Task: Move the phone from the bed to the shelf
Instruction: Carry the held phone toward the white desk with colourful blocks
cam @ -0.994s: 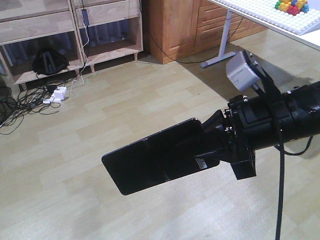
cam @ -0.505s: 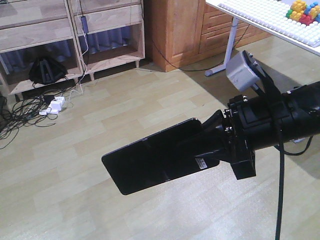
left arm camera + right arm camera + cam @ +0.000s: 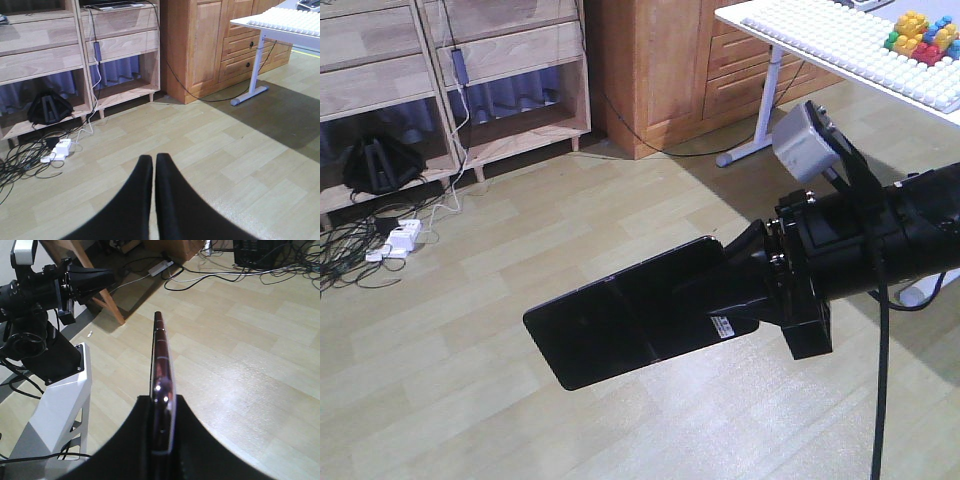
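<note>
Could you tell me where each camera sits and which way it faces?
Front: high on the robot, looking down at floor and shelf; shows the right tool gripping the phone.
Left wrist: behind the shut left tool, facing the same shelf.
Right wrist: behind the right tool, looking along the phone's edge toward the left arm.
Front and left wrist share the shelf; front and right wrist share the phone.

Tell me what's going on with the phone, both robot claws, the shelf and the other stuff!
phone: pinched at one end, held up in the air over the floor
right gripper: shut on the phone
left gripper: shut, holding nothing
shelf: standing across the floor, no phone on it yet
cabinet: door and drawers closed
cables: tangled on the floor
</note>
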Robot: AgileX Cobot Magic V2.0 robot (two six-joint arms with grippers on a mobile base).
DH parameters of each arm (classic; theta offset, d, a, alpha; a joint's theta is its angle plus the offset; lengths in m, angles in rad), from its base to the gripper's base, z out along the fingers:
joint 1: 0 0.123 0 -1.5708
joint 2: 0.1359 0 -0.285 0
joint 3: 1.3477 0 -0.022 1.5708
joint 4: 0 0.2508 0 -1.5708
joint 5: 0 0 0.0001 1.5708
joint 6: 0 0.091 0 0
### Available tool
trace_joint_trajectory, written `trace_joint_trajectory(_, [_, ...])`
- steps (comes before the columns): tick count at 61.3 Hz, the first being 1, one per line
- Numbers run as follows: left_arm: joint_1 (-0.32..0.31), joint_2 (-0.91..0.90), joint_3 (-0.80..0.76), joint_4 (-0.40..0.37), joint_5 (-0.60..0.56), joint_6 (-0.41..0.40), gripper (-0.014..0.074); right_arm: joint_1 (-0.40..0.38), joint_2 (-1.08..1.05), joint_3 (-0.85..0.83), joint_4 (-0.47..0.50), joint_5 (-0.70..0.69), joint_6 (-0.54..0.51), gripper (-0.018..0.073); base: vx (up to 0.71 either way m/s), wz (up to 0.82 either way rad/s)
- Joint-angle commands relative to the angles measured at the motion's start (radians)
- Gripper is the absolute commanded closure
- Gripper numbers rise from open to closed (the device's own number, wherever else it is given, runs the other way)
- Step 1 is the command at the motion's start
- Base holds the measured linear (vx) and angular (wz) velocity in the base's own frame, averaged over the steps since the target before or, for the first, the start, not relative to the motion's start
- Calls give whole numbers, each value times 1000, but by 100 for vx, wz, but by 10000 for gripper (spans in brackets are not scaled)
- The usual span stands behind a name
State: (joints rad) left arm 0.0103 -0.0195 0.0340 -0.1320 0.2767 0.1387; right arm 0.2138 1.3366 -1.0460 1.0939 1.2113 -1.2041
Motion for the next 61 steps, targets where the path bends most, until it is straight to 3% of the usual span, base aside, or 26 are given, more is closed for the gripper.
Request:
trace_joint_trajectory(1, [-3,-5,2,-7,-73,-4,596,-1,-31,-23,93,80,-7,560,25,-9])
trace_joint_trajectory(61, [-3,-5,2,-7,-73,-4,596,-1,-31,-23,93,80,-7,560,24,-9])
